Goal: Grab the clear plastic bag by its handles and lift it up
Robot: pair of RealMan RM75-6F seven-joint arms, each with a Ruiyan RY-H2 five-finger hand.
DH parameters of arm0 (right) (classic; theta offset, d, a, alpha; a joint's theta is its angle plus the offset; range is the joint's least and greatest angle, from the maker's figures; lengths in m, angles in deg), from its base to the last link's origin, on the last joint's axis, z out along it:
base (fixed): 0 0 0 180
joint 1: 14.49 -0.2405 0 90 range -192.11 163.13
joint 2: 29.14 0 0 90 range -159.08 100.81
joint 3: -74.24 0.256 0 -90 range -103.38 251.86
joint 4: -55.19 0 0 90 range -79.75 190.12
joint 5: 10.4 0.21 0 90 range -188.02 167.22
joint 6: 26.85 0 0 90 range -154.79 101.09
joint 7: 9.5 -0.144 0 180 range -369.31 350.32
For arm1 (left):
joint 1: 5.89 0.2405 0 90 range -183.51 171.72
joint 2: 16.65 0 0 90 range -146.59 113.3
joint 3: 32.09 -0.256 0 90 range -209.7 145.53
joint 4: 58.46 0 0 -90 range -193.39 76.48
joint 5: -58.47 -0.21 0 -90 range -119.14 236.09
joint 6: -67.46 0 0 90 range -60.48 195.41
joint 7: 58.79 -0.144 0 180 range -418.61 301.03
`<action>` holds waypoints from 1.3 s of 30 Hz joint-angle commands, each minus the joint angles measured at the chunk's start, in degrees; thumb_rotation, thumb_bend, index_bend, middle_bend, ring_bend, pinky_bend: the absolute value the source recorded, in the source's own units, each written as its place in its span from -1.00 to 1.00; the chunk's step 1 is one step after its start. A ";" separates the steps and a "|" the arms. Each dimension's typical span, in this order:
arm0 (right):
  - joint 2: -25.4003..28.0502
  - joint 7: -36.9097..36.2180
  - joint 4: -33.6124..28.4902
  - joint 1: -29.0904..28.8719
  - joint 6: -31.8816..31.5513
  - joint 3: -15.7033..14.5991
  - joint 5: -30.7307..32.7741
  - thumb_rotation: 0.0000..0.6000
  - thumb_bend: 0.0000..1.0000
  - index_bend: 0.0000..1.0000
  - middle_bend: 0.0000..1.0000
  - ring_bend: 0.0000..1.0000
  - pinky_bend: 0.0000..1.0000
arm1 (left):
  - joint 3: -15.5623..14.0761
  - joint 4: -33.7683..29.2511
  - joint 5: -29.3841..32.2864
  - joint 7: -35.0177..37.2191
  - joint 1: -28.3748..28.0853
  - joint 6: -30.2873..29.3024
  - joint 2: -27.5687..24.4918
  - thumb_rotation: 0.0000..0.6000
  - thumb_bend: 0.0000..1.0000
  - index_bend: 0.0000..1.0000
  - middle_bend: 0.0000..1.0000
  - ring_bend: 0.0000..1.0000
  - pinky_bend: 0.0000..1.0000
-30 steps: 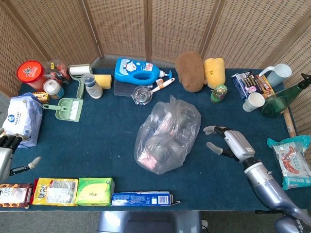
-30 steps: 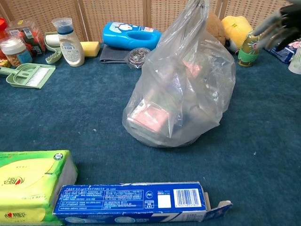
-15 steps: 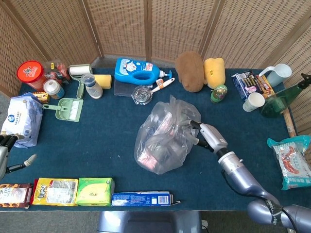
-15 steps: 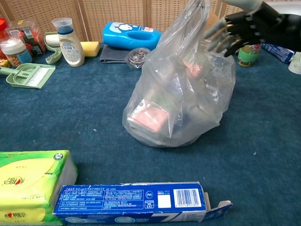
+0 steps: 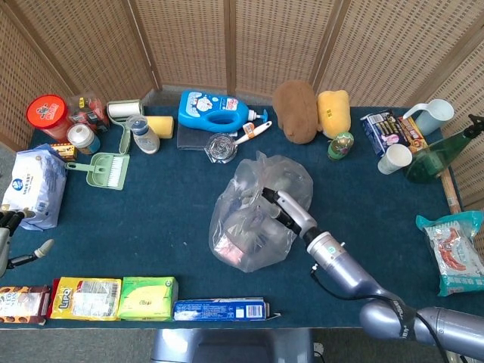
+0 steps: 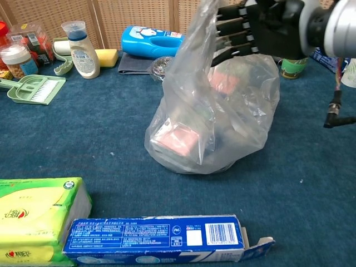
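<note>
Your right hand, fingers spread and gripping nothing, is pressed against the upright handles of the crinkly clear plastic bag mid-table on the blue cloth table, while your left hand idles open at the left edge.

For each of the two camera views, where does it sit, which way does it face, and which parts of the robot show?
Head view: high above the near edge, looking steeply down on the whole blue table; shows the right hand over the clear plastic bag with its forearm, and the left hand at the left edge.
Chest view: low at the near edge, looking forward and down across the table; shows only the right hand at the bag's top.
Shared: the bag, the right hand, the blue detergent bottle, the toothpaste box.
</note>
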 commanded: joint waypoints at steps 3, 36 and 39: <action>-1.12 -0.83 -0.68 -2.26 1.76 1.36 1.36 -1.00 -0.65 -0.46 -0.38 -0.49 -0.57 | -0.04 0.50 0.15 0.53 0.28 -0.35 0.13 -1.00 -0.69 -0.36 -0.29 -0.38 -0.73; -7.04 -4.20 4.06 -7.24 0.19 5.19 11.64 -1.00 -0.65 -0.43 -0.36 -0.46 -0.58 | -0.49 3.02 0.37 2.61 0.73 -0.21 0.96 -1.00 -0.69 -0.36 -0.29 -0.38 -0.73; -7.84 -4.88 4.89 -8.22 1.56 5.69 13.39 -1.00 -0.65 -0.42 -0.36 -0.42 -0.58 | -0.50 2.94 0.38 2.54 0.73 -0.16 0.98 -1.00 -0.69 -0.36 -0.29 -0.38 -0.73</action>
